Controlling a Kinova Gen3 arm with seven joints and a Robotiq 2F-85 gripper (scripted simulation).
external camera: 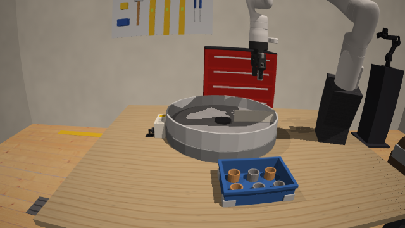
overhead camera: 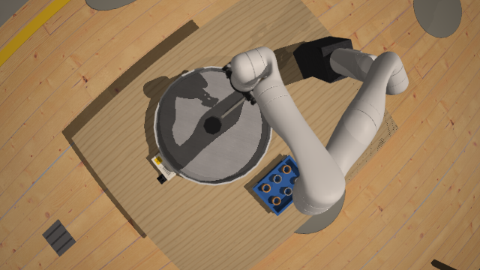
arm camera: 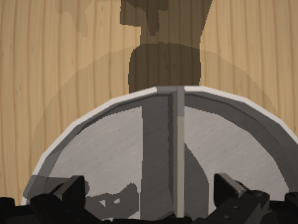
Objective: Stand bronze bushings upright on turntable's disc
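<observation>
Three bronze bushings point(overhead camera: 286, 169) sit upright beside grey steel bushings point(overhead camera: 277, 178) in your blue plastic crate point(overhead camera: 262, 195) in the top view, mixed together; the round grey turntable disc point(overhead camera: 232, 150) carries none.

From the exterior view, the black two-finger gripper point(external camera: 259, 75) hangs high over the disc's far rim, jaws wide apart and empty.

Your wrist view shows the disc's surface, rim, a radial bar and the wooden table.

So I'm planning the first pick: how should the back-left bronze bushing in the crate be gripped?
Come straight down on the bronze bushing with the open gripper. It stands upright, open end up, inside the crate; close across its upper wall.
</observation>
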